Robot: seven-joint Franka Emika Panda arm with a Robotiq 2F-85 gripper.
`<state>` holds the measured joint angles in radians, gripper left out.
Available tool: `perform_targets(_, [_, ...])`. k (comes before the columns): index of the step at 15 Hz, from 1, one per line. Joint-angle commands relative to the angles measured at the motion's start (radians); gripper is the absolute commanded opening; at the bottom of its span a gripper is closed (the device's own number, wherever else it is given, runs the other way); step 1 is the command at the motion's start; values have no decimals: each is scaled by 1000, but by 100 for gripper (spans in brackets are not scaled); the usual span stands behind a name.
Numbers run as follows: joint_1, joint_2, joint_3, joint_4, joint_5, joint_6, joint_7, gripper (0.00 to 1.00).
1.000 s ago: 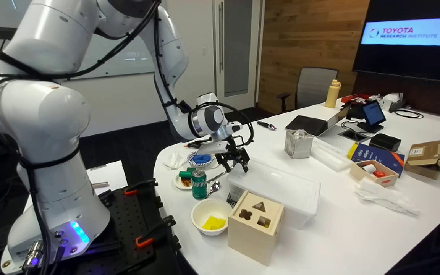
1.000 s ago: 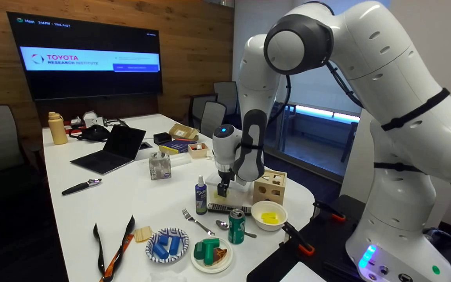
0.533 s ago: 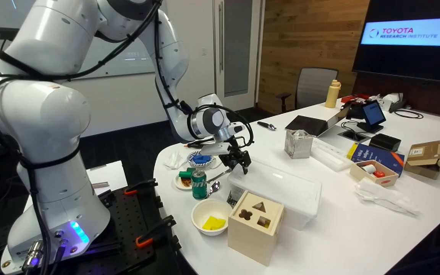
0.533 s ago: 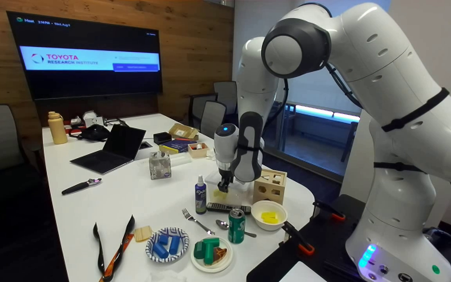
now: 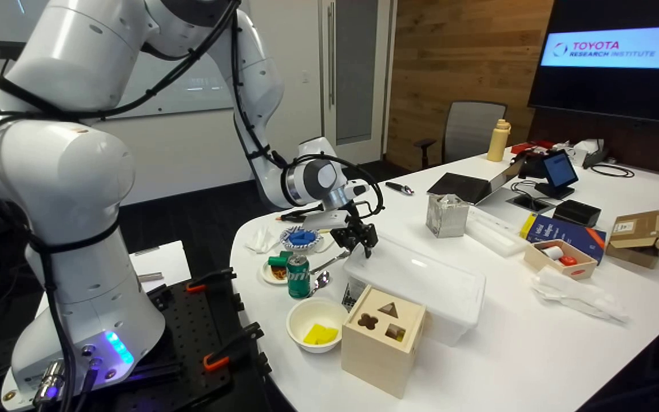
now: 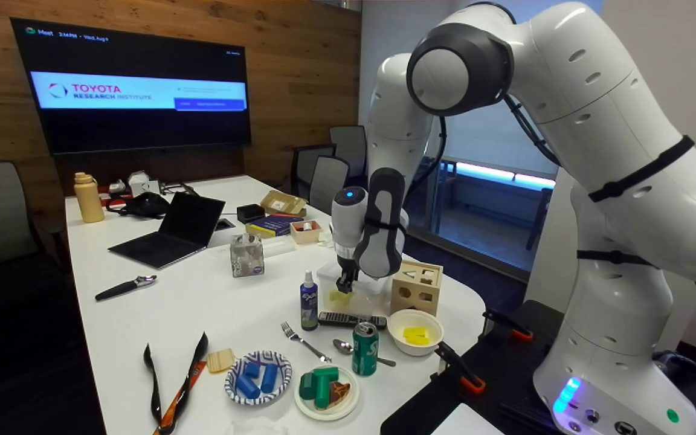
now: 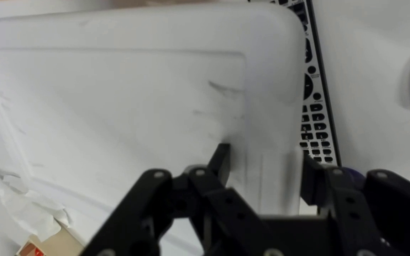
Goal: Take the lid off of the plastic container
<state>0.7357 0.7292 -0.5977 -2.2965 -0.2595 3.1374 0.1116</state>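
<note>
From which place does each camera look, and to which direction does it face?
In an exterior view: beside the base, looking across the table; screen at picture right, arm at picture left.
In an exterior view: the base's opposite side, looking over the green can; screen at picture left, arm at picture right.
Wrist view: on the wrist, looking down at the lid; gripper at bottom.
In both exterior views: wooden box, green can.

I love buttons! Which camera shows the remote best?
Wrist view: the remote's buttons look biggest, though the lid hides some. An exterior view shows a small remote, end to end; an exterior view, just a scrap.
</note>
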Motion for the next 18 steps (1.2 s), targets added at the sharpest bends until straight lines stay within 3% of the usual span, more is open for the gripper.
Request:
perform_targets(1, [-69,-57,58,-35,19,-1,-62,18])
perform_targets(7, [-219,-142,168,-16,-2,-111,-136,18])
perform_targets(15, [-527,-219,436,70,6,-350,-215,18])
perform_targets(18, [-604,-217,501,114,14,-411,-229,18])
